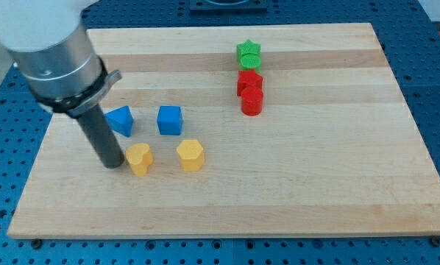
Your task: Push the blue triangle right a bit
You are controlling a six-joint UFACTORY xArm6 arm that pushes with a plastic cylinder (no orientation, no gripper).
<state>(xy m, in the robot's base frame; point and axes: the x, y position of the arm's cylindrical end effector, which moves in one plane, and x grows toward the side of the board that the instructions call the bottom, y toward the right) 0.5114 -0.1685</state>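
The arm's dark rod comes down from the view's upper left, and the tip [112, 163] rests on the wooden board [316, 184] with nothing gripped or carried; the tool is a plain rod, so there is no open or closed state to record. All places below are given relative to the blue triangle [121, 120]. The triangle lies on the board's left half, with the rod's shaft just at its left edge; contact cannot be confirmed, since the shaft overlaps that edge in the view. The tip itself sits below and slightly left of the triangle, closer to the view's bottom. A blue cube [170, 120] stands to the triangle's right on about the same row, apart from it by a visible gap. 2 yellow blocks lie below: one yellow block [139, 158] directly below the triangle and just right of the tip, and another yellow block [190, 155] below and to the right. Far to the upper right sits a tight column of a green star [249, 51], a green block [249, 63] and 2 red blocks [250, 85]. Judgement: the tip is on the correct side but low; it would likely need to shift toward the view's top before pushing rightward, and only briefly, given the cube ahead.
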